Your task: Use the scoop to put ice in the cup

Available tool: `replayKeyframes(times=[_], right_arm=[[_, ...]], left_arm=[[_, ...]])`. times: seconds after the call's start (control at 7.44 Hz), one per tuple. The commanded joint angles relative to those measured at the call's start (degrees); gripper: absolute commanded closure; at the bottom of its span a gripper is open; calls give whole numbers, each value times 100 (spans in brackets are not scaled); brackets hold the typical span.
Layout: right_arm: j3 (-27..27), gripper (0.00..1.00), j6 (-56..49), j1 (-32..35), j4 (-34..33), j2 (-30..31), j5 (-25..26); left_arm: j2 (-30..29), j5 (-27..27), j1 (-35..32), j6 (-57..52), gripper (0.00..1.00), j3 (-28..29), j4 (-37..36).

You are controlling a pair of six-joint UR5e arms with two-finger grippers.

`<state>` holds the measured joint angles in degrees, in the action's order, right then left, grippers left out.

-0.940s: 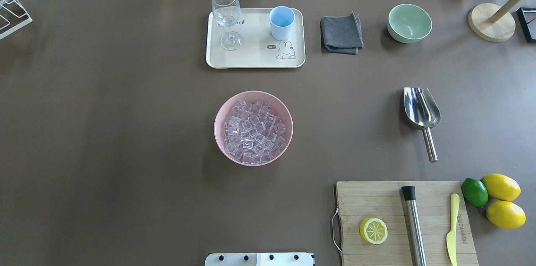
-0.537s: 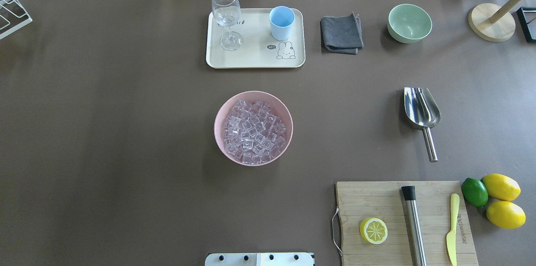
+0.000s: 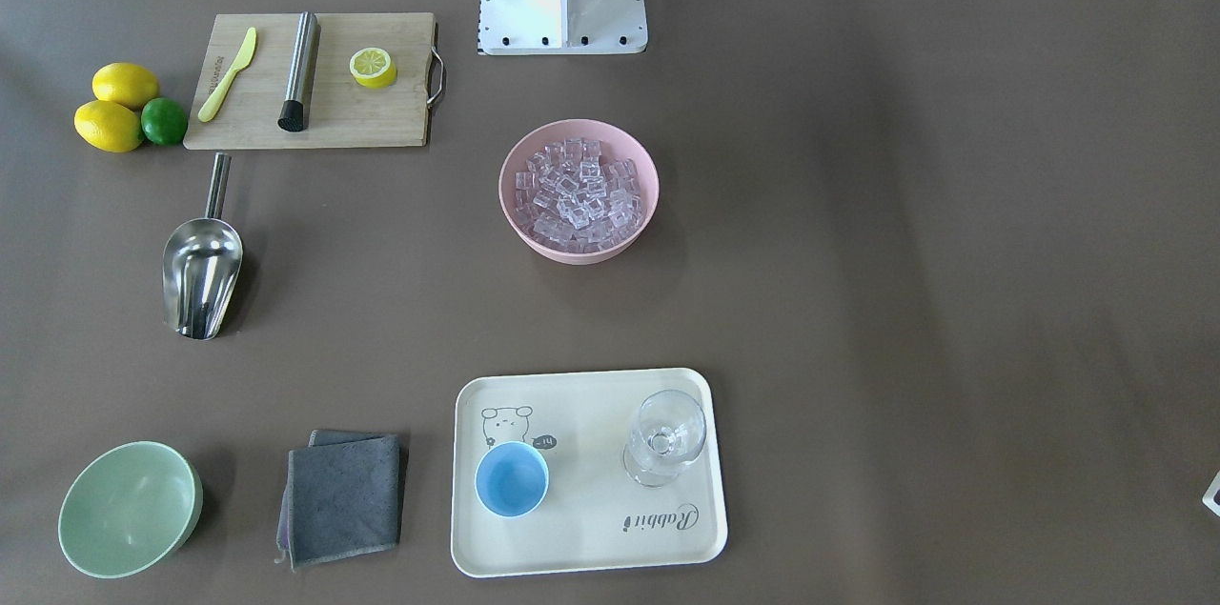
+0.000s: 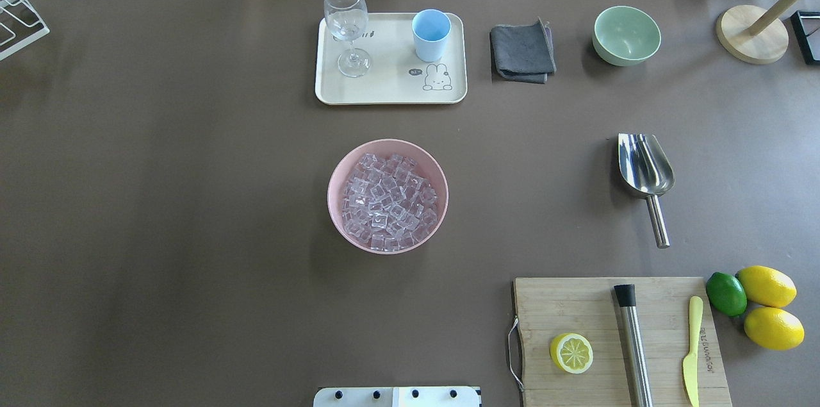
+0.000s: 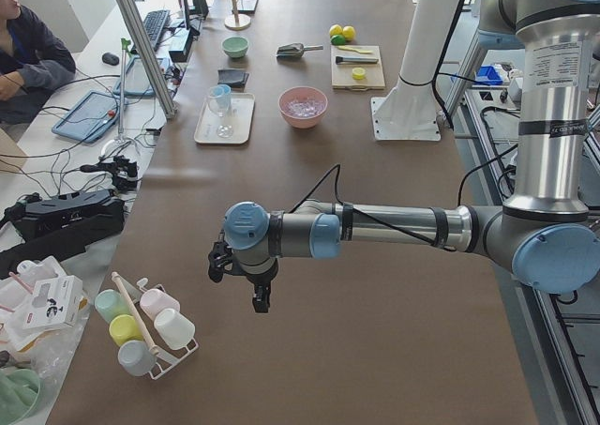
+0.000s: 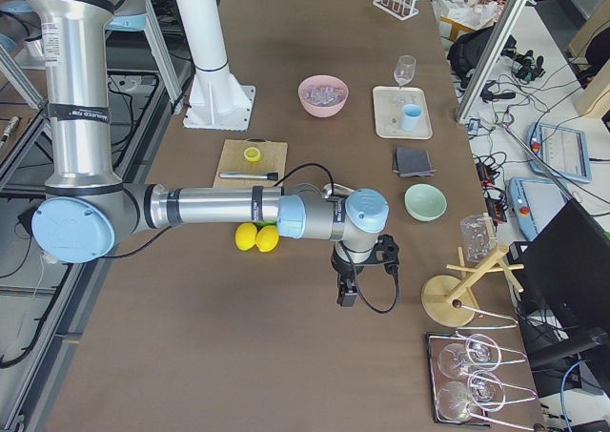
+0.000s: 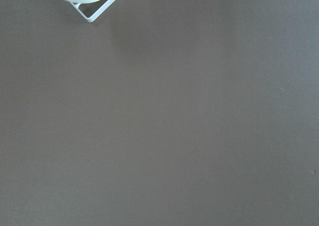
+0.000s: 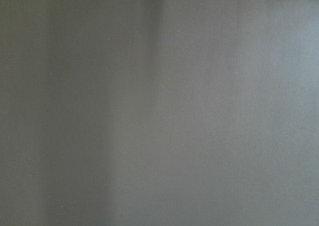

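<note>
The ice point(image 4: 387, 202) is a heap of clear cubes in a pink bowl point(image 4: 339, 166) at the table's middle, also in the front view point(image 3: 577, 195). The light-blue cup point(image 4: 431, 34) stands upright on a cream tray point(image 4: 384, 90) beyond the bowl. The steel scoop point(image 4: 644, 166) lies flat on the table to the right, its handle pointing toward the robot. My left gripper point(image 5: 261, 298) hangs over bare table far to the left, and my right gripper point(image 6: 348, 294) far to the right. They show only in the side views, both empty, and I cannot tell whether they are open or closed.
A stemmed glass point(image 4: 346, 22) shares the tray. A grey cloth point(image 4: 522, 51) and a green bowl point(image 4: 626, 35) lie to the tray's right. A cutting board point(image 4: 576, 304) holds a lemon half, a steel rod point(image 4: 633, 343) and a yellow knife. Lemons and a lime point(image 4: 726, 293) lie beside it.
</note>
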<state>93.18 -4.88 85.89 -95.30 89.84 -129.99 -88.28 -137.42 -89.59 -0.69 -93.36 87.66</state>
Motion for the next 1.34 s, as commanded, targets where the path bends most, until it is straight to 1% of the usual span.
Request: replayKeyframes(times=[0.0, 0.13, 0.27, 0.4, 0.67, 0.94, 1.07, 1.21], right_arm=[[365, 0, 922, -404, 3, -45, -349], [541, 0, 1571, -659, 12, -46, -482], [752, 0, 2056, -975, 20, -46, -475], [885, 0, 2566, -1221, 238, -46, -475], [1043, 0, 4320, -1836, 1142, -46, -458], [1167, 0, 4723, -2356, 1225, -46, -326], [1245, 0, 5020, -2671, 1233, -54, -256], [1394, 0, 5206, -2979, 1225, -98, -73]], left_arm=[[-14, 5, 598, 8, 1, 29, 645], [-14, 5, 905, 8, 1, 20, 882], [-22, -4, 1230, 16, 1, 11, 1059], [-75, -12, 1381, 8, 1, 2, 1069], [-311, 14, 2047, 16, 1, 55, 1235], [-426, 32, 2129, -36, 1, 11, 1367], [-444, 40, 2539, -36, 1, 72, 1820], [-531, 188, 3134, -19, 1, 212, 2399]])
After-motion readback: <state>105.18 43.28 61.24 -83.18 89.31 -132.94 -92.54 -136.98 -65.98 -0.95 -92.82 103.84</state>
